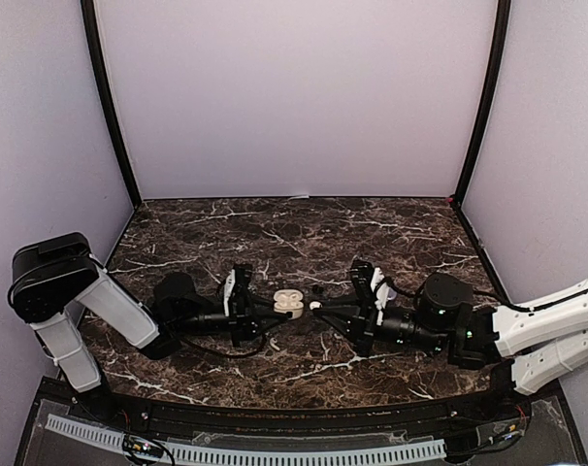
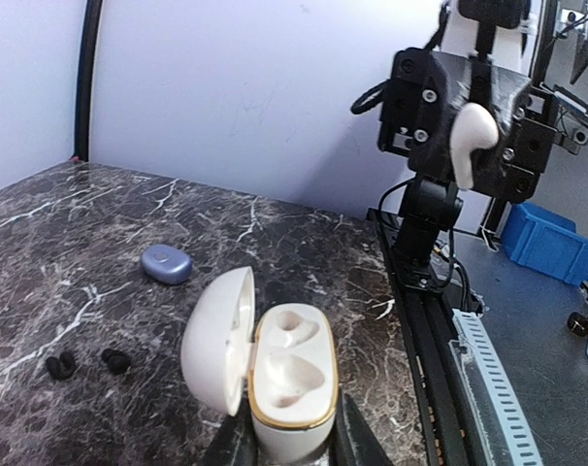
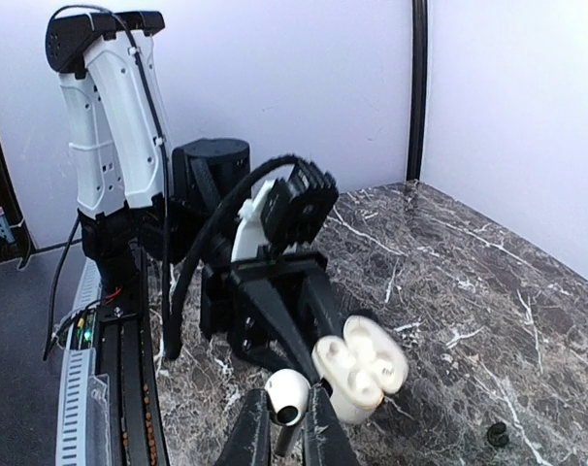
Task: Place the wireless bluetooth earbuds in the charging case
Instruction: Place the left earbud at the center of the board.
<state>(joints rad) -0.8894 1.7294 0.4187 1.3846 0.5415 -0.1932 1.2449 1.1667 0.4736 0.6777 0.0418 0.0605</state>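
Note:
The white charging case (image 2: 292, 381) stands open, its lid (image 2: 214, 340) swung to the left. Both gold-rimmed sockets are empty. My left gripper (image 2: 292, 445) is shut on the case's base, one finger on each side. In the top view the case (image 1: 289, 303) sits mid-table between the two grippers. My right gripper (image 3: 286, 419) is shut on a white earbud (image 3: 290, 396), just short of the case (image 3: 364, 369) and to its left in the right wrist view. The left wrist view shows that earbud (image 2: 472, 144) facing the case from above. Two dark earbuds (image 2: 61, 365) (image 2: 116, 361) lie on the marble.
A closed blue oval case (image 2: 166, 263) lies on the marble beyond the dark earbuds. One of the dark earbuds (image 3: 498, 434) lies right of the white case in the right wrist view. Pale walls enclose the table on three sides. A blue bin (image 2: 544, 245) sits off the table's near edge.

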